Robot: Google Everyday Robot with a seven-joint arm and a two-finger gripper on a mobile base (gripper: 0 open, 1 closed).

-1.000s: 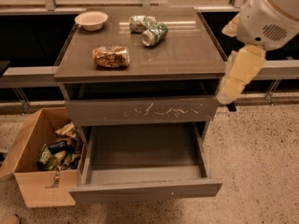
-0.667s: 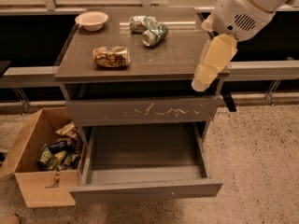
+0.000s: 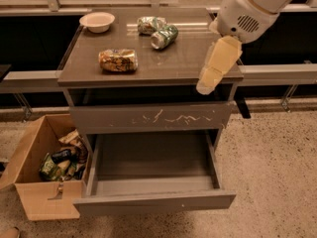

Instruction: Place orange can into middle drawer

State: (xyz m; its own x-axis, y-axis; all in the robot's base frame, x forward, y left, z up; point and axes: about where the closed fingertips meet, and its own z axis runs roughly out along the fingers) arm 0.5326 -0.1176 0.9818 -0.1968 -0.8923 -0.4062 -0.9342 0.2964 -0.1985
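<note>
Hovering at the smooth grey counter's (image 3: 173, 63) right edge, the cream gripper (image 3: 207, 85), whose opening I cannot tell, is well apart from the mottled orange can (image 3: 118, 60).

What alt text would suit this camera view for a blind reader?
A robot's gripper hangs at the right edge of a cabinet top, apart from the orange can lying on its side there. Below, the middle drawer stands open and empty. Two green cans and a bowl also sit on top.
</note>
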